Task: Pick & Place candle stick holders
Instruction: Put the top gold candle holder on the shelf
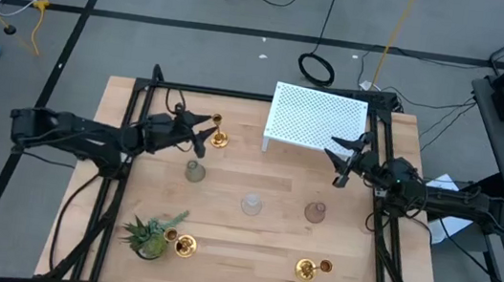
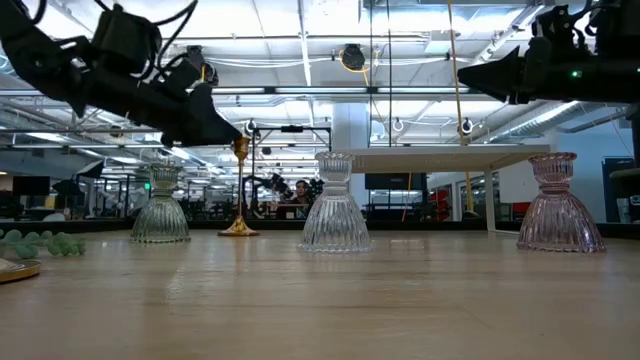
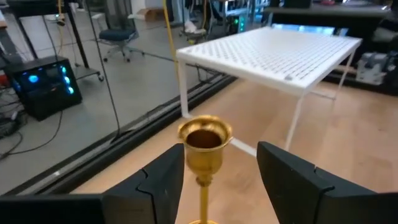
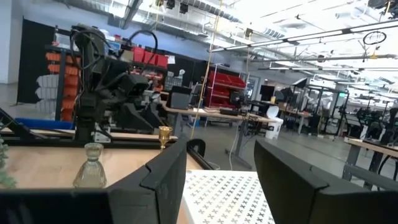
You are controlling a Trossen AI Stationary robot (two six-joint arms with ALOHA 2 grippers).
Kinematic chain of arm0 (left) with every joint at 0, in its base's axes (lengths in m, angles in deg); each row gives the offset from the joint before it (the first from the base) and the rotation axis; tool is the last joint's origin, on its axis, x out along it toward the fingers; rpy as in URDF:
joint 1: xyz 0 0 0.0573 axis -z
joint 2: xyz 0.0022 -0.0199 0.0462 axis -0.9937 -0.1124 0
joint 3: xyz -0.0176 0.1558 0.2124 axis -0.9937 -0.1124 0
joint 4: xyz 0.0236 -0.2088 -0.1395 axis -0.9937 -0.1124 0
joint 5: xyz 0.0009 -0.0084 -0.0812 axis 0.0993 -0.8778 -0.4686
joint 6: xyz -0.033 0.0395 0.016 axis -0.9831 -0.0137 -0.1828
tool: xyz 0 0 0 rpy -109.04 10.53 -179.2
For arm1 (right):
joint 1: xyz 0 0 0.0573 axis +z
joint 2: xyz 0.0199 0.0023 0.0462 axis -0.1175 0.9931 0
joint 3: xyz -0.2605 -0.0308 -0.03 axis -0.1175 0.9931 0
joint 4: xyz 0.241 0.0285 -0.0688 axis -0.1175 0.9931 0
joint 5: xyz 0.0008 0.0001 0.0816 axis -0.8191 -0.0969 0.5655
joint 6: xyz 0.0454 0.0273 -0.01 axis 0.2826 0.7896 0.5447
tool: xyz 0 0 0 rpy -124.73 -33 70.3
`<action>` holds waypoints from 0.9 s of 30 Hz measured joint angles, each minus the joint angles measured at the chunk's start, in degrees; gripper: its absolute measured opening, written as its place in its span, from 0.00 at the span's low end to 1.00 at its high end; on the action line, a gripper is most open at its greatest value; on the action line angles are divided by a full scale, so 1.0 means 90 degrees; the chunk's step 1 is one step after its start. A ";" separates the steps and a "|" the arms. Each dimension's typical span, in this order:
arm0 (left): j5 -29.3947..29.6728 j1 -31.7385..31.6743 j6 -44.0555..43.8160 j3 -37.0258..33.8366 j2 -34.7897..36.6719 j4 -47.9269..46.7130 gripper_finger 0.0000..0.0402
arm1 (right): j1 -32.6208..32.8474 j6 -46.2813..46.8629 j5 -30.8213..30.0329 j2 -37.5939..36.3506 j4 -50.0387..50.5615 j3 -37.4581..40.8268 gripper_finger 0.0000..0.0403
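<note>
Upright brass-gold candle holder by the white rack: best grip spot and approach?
Grip the thin stem just under the cup of the upright brass-gold candle holder, coming in level from the left gripper's side. Its open fingers are only just reaching the holder, at cup height; the cup flares too wide.

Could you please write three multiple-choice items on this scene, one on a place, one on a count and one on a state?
1. Where is the left hand?
A. at the upright brass holder near the white rack
B. over the potted plant
C. on the pink glass holder

2. How many glass holders stand in the middle row?
A. one
B. three
C. five

3. The right hand is:
A. shut on a holder
B. open, holding nothing
C. out of view

Answers: 1 A, the left wrist view shows the brass cup at its fingertips; 2 B, greenish, clear, pink; 3 B, its fingers are spread.
</note>
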 joint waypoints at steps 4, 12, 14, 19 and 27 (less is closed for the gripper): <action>-0.0018 -0.0199 0.0041 0.0000 -0.0311 0.0194 0.52 | 0.0000 0.0000 0.0005 0.0000 -0.0039 -0.0002 0.45; -0.0761 -0.0565 -0.0024 0.0000 -0.0900 0.0880 0.60 | 0.0000 -0.0024 0.0005 0.0002 -0.0159 -0.0002 0.45; -0.0796 -0.0584 0.0031 -0.0002 -0.1132 0.1145 0.63 | 0.0000 -0.0024 0.0005 0.0002 -0.0182 -0.0002 0.45; -0.0783 -0.0658 0.0077 0.0241 -0.1714 0.1359 0.66 | 0.0000 -0.0024 0.0002 0.0002 -0.0182 -0.0002 0.45; -0.0752 -0.0667 0.0320 0.0758 -0.2149 0.1367 0.55 | 0.0000 -0.0007 -0.0005 0.0002 -0.0139 -0.0002 0.45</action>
